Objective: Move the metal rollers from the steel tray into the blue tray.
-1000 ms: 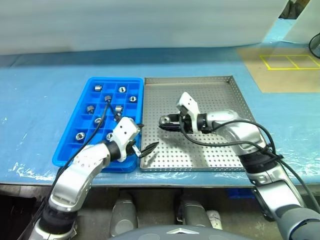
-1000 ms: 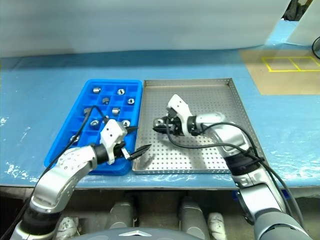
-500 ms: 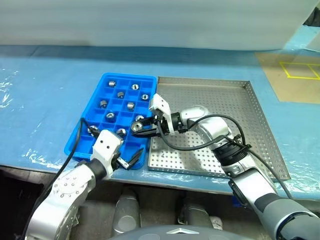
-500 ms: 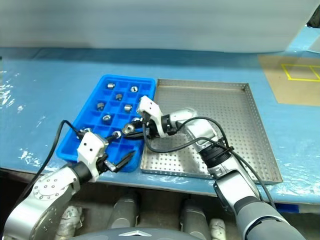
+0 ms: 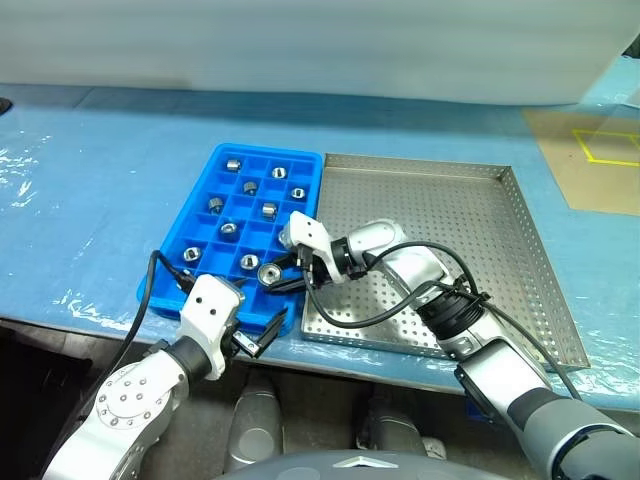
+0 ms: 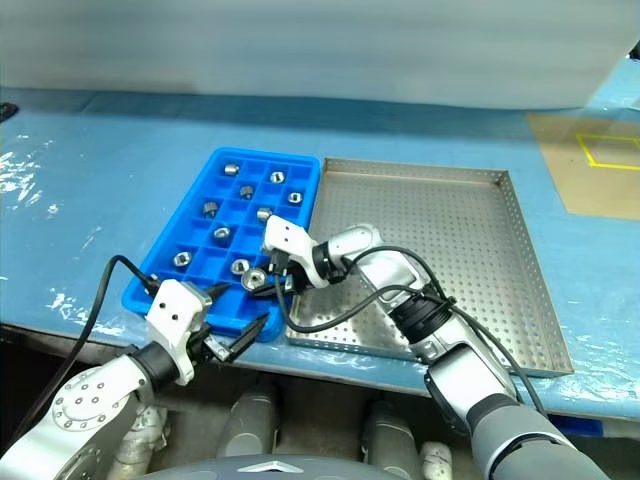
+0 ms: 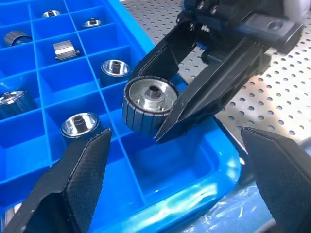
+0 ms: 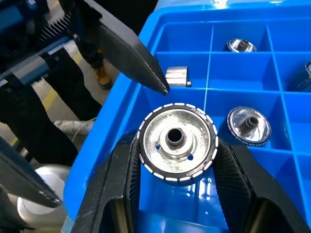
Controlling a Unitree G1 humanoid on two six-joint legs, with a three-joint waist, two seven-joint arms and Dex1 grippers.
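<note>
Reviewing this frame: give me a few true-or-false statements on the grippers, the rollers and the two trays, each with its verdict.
1. The right gripper holds a metal roller over the blue tray. True.
2. The left gripper grips a roller. False: its fingers are open and hold nothing.
3. The steel tray is piled with rollers. False: none is visible on it.
4. Several cells of the blue tray already hold rollers. True.
</note>
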